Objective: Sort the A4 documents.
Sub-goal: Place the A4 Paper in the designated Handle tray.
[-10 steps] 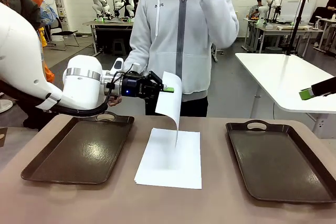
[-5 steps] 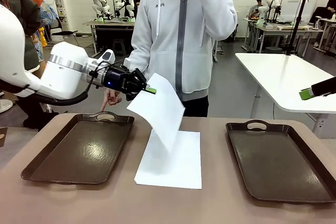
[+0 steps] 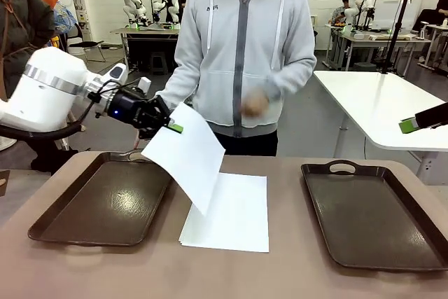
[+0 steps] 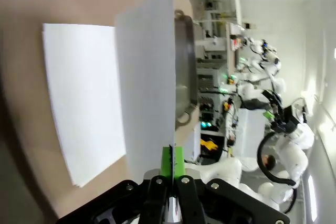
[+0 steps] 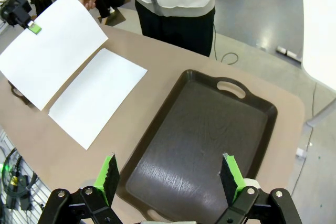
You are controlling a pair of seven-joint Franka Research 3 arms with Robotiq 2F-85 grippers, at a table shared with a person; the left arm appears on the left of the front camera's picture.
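A stack of white A4 documents (image 3: 234, 215) lies flat in the middle of the brown table. My left gripper (image 3: 171, 128) is shut on the top edge of one sheet (image 3: 185, 157), which hangs tilted in the air between the stack and the left tray (image 3: 105, 201). In the left wrist view the green pads (image 4: 170, 162) pinch that sheet (image 4: 147, 87) edge-on, with the stack (image 4: 79, 93) beyond it. My right gripper (image 5: 170, 177) stands open and holds nothing above the right tray (image 5: 205, 135). From there the lifted sheet (image 5: 52, 56) and the stack (image 5: 97, 98) show at the left.
Two dark brown handled trays flank the stack, the right tray (image 3: 371, 215) bare inside like the left one. A person in a grey hoodie stands at the far side, one hand (image 3: 255, 103) at waist height. A white table (image 3: 385, 110) stands behind on the right.
My left gripper has swung left and slightly down with the sheet, from above the stack towards the left tray. The person's raised arm has come down. The right gripper has not moved.
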